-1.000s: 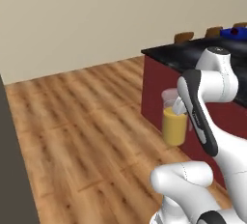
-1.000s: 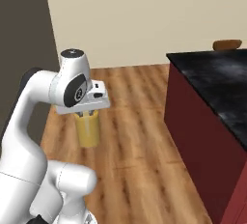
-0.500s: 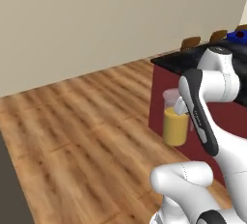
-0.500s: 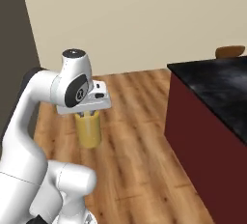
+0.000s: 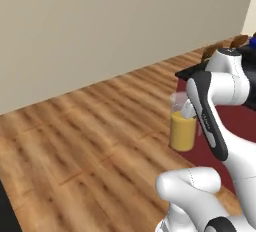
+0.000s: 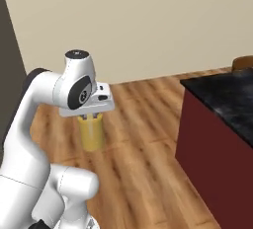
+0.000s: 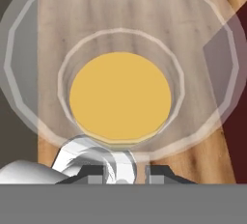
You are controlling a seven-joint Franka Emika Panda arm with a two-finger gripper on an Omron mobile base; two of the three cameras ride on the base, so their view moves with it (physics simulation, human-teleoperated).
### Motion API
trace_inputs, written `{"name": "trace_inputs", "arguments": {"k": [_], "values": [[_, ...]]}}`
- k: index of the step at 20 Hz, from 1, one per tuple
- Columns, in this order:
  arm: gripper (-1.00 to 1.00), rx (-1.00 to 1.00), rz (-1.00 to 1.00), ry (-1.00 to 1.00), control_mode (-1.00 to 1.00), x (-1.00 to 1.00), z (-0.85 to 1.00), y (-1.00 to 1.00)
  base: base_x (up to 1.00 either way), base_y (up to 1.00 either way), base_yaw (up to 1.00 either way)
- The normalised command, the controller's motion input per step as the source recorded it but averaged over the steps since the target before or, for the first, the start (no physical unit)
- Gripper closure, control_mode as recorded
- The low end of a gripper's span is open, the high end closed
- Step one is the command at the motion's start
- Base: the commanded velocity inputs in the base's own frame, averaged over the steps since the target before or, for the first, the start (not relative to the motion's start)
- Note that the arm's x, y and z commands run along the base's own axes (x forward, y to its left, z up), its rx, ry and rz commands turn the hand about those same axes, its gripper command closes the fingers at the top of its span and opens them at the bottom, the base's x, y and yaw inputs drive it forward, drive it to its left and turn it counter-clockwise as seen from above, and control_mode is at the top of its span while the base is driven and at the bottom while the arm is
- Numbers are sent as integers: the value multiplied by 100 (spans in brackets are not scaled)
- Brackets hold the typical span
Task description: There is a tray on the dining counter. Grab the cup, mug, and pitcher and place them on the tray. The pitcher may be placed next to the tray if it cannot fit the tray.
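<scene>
Clear pitcher (image 5: 182,128) clamped in pincer (image 7: 126,171) above wooden floor (image 5: 90,126), dining counter (image 6: 225,99) just beside.

Glossy white arm (image 5: 227,121), dark joints

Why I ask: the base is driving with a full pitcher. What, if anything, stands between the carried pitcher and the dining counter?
Nothing visible does. The gripper holds the pitcher by its handle, lifted above bare wood floor. Between it and the dining counter lies only open floor; the counter's dark red side faces the pitcher.
</scene>
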Motion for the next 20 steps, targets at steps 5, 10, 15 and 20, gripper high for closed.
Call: {"name": "trace_inputs", "arguments": {"k": [5, 10, 15, 20], "values": [[100, 0, 0, 0, 100, 0, 0, 0, 83, 72, -14], [100, 0, 0, 0, 100, 0, 0, 0, 98, 58, -17], [100, 0, 0, 0, 100, 0, 0, 0, 87, 68, -20], [100, 0, 0, 0, 100, 0, 0, 0, 67, 73, -28]]}}
